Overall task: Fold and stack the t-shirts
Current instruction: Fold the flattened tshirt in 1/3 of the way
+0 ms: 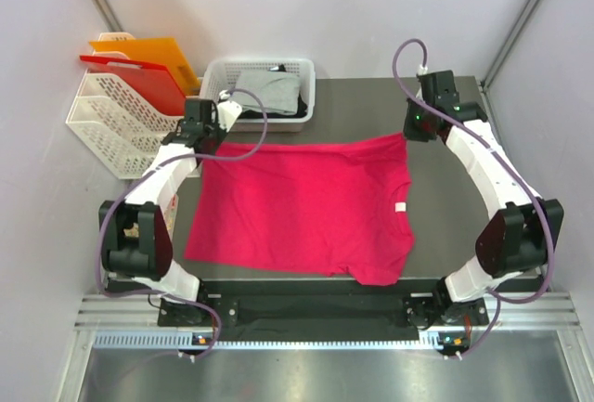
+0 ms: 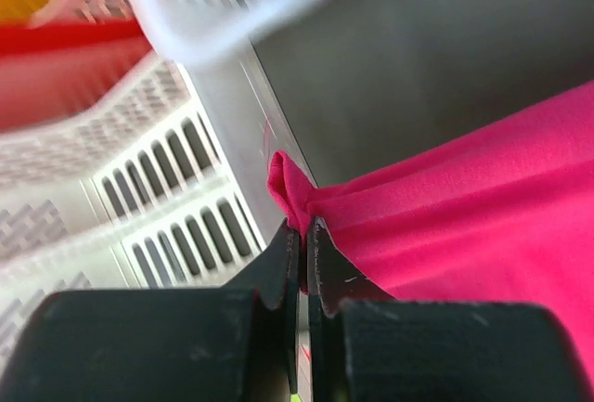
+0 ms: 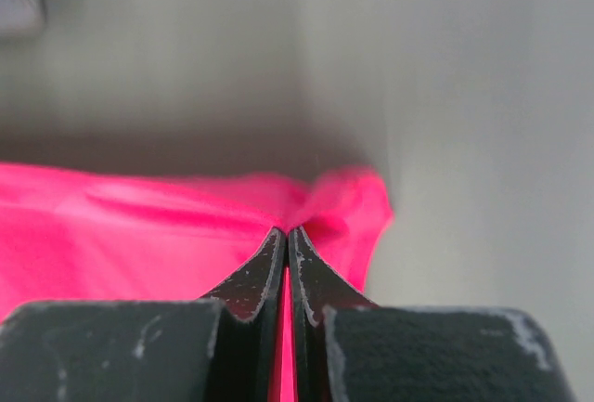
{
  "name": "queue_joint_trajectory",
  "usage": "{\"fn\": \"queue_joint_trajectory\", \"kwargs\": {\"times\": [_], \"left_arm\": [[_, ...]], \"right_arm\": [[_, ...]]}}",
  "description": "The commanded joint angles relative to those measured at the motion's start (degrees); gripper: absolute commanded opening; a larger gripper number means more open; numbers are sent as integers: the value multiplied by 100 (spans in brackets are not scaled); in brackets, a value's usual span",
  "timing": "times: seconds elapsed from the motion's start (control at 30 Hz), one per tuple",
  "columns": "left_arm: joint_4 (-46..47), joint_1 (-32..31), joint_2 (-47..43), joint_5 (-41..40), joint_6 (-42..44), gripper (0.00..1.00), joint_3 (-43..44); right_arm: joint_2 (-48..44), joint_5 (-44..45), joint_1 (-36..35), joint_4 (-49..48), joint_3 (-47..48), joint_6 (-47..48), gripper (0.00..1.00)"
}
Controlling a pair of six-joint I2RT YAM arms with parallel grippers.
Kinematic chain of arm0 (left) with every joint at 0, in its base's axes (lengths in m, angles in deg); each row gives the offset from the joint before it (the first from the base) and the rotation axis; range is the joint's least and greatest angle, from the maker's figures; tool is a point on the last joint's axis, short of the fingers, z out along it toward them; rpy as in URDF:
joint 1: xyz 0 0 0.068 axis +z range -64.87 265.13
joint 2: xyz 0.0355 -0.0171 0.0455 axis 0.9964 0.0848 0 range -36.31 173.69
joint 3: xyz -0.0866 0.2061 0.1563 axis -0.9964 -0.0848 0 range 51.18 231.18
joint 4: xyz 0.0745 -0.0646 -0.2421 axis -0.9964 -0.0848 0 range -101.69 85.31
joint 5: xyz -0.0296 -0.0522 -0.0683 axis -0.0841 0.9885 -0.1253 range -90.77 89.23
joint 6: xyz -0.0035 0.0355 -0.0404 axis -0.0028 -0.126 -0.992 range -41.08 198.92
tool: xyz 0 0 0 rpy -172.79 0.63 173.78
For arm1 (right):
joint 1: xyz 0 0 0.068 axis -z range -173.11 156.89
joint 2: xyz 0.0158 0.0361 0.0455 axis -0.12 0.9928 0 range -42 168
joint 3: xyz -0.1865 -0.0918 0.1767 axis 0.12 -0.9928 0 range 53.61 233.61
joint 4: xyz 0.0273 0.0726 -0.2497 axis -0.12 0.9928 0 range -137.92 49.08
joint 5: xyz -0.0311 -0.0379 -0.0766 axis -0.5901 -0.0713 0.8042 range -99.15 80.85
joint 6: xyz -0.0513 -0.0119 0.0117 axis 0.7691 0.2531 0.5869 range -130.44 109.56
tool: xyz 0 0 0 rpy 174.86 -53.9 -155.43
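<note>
Pink-red t-shirt [image 1: 297,207]: lies spread on the table between the two pairs of fingers. Its far edge runs from the left fingertips to the right ones.
Left gripper [image 2: 304,235]: fingers pressed together on the shirt's far left corner. A small knob of bunched cloth pokes out just past the tips.
Right gripper [image 3: 287,239]: fingers closed on the shirt's far right corner. The cloth fans out to the left of the tips and a short flap curls to their right.
White tag [image 1: 401,207]: a small patch on the shirt, nearer than the right fingers. It is too small to read any print on it.
Grey t-shirt [image 1: 267,84]: folded in the basket, beyond the left fingers.
Black t-shirt [image 1: 302,102]: a dark strip touching the grey one, on its right.
Basket [image 1: 221,75]: white plastic with slotted walls, standing just beyond the left fingertips.
Rack [image 1: 102,128]: white lattice, to the left of the left fingers.
Red folder [image 1: 135,74]: upright in the rack.
Orange folder [image 1: 160,53]: upright just behind the red one.
Table [image 1: 445,226]: dark grey and matt, bare to the right of the right fingers.
</note>
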Motion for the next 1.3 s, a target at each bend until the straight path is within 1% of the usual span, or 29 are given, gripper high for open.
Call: {"fn": "queue_joint_trajectory", "kwargs": {"times": [0.0, 0.17, 0.3, 0.5, 0.7, 0.87, 0.9, 0.93, 0.97, 1.0, 1.03, 1.07, 1.1, 1.13, 1.17, 1.2, 1.27], "left_arm": [[76, 40, -811, 28, 176, 0, -488], [-100, 40, -1277, 63, 264, 0, -1042], [-135, 40, -1593, 72, 343, 0, -1455], [-171, 48, -1682, 38, 273, 0, -1956], [5, 92, -1778, -33, 316, 0, -2554], [172, 110, -1682, -33, 352, 0, -3019], [181, 119, -1604, -33, 352, 2, -3081], [172, 119, -1542, -33, 369, 10, -3142], [163, 119, -1480, -50, 378, 41, -3160], [146, 119, -1349, -68, 387, 58, -3152], [128, 119, -1287, -120, 361, 70, -3108], [137, 127, -1243, -182, 335, 84, -3082], [111, 145, -1199, -217, 317, 93, -3012], [93, 171, -1207, -218, 325, 94, -2959], [58, 180, -1233, -200, 317, 95, -2906], [-20, 180, -1321, -191, 308, 99, -2845], [-179, 189, -1418, -113, 264, 99, -2555]], "right_arm": [[-701, -75, -46, 202, -541, -36, 0], [-1212, -136, -64, 351, -1156, -89, 0], [-1563, -163, -90, 483, -1456, -133, 0], [-1879, -180, -99, 624, -1877, -185, 0], [-2135, -321, -178, 720, -2527, -273, 0], [-2241, -251, -187, 729, -3055, -265, 0], [-2188, -250, -187, 712, -3108, -239, 0], [-2144, -250, -187, 703, -3152, -230, 5], [-2083, -250, -187, 703, -3152, -212, 12], [-1969, -242, -196, 703, -3126, -203, 22], [-1898, -224, -187, 729, -3039, -203, 45], [-1846, -233, -196, 755, -2968, -194, 50], [-1758, -233, -196, 825, -2881, -177, 53], [-1722, -224, -196, 852, -2697, -186, 60], [-1696, -224, -196, 887, -2582, -186, 62], [-1661, -224, -196, 966, -2468, -168, 63], [-1634, -250, -205, 975, -2116, -177, 61]]}}
